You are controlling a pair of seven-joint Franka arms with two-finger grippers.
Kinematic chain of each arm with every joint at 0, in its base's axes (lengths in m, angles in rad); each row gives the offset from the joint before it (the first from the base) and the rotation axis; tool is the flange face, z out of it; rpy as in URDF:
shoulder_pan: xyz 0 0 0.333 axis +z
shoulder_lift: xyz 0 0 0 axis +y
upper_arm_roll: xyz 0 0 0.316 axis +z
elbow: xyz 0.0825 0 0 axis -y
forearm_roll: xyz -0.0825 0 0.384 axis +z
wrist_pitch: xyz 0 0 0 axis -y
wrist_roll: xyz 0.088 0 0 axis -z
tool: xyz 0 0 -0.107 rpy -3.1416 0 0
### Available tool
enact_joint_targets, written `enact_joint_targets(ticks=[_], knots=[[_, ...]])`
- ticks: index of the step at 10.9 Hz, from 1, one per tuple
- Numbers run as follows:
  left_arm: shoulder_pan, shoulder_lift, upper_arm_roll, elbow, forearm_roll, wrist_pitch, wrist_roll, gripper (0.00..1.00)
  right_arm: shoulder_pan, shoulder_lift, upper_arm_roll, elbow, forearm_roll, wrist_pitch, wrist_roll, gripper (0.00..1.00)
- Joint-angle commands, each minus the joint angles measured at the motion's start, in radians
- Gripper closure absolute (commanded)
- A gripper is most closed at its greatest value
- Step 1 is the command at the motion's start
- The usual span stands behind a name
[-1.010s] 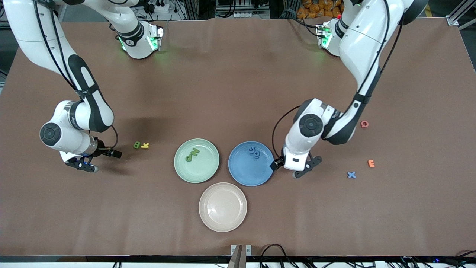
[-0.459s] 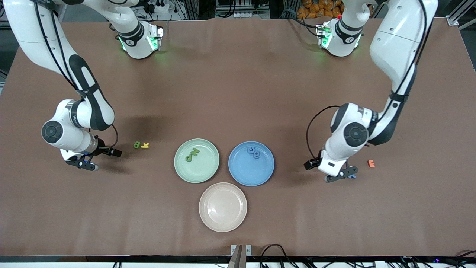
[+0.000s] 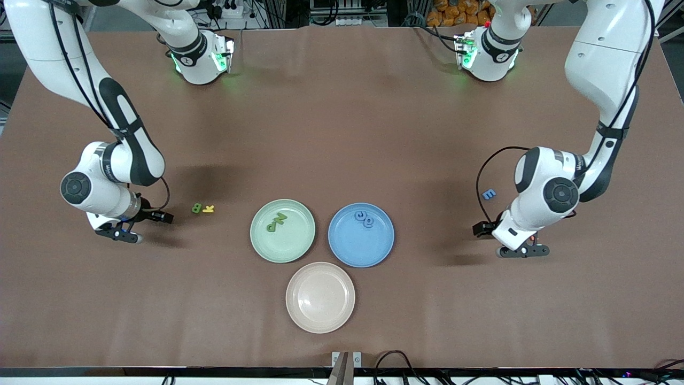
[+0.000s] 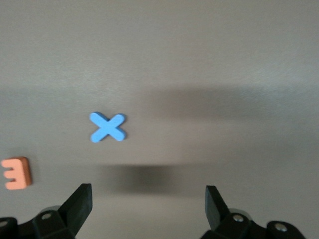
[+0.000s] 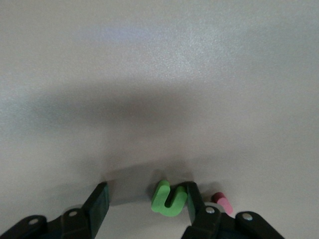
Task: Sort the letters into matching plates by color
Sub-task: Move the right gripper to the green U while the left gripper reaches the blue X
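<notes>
- Front view: the left gripper hangs low over the table at the left arm's end, with a blue E lying near it. The right gripper is low at the right arm's end; a green B and a yellow letter lie touching on the table near it.
- The green plate holds two green letters; the blue plate beside it holds two blue rounded letters. The beige plate, nearer the camera, holds nothing.
- Left wrist view: the jaws are spread wide and empty, with a blue X flat on the table ahead of them and an orange E off to one side.
- Right wrist view: the jaws stand partly apart around a green U, one finger touching it; whether it is pinched I cannot tell. A pink piece lies just outside that finger.
- The letters look light, thin and probably soft, so a low pinch across the edges should suit; they may skid.
</notes>
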Motion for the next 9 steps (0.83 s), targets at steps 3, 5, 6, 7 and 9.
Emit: enact_joint_targets(ticks=[3, 5, 6, 7, 9], knots=[[0.074, 0.067, 0.005, 0.067, 0.023, -0.005, 0.219, 0.00, -0.016, -0.031, 0.014, -0.032, -0.018, 0.012, -0.010, 0.39], [0.074, 0.105, 0.015, 0.117, 0.023, -0.005, 0.258, 0.00, -0.016, -0.031, 0.014, -0.032, -0.018, 0.012, -0.010, 0.47], [0.077, 0.110, 0.015, 0.121, 0.021, -0.005, 0.259, 0.00, -0.016, -0.031, 0.014, -0.034, -0.018, 0.012, -0.010, 0.52], [0.077, 0.121, 0.015, 0.136, 0.020, -0.005, 0.258, 0.00, -0.016, -0.031, 0.014, -0.032, -0.018, 0.010, -0.010, 0.56], [0.075, 0.133, 0.015, 0.145, 0.018, -0.005, 0.260, 0.00, -0.018, -0.031, 0.014, -0.034, -0.018, 0.010, -0.010, 0.64]])
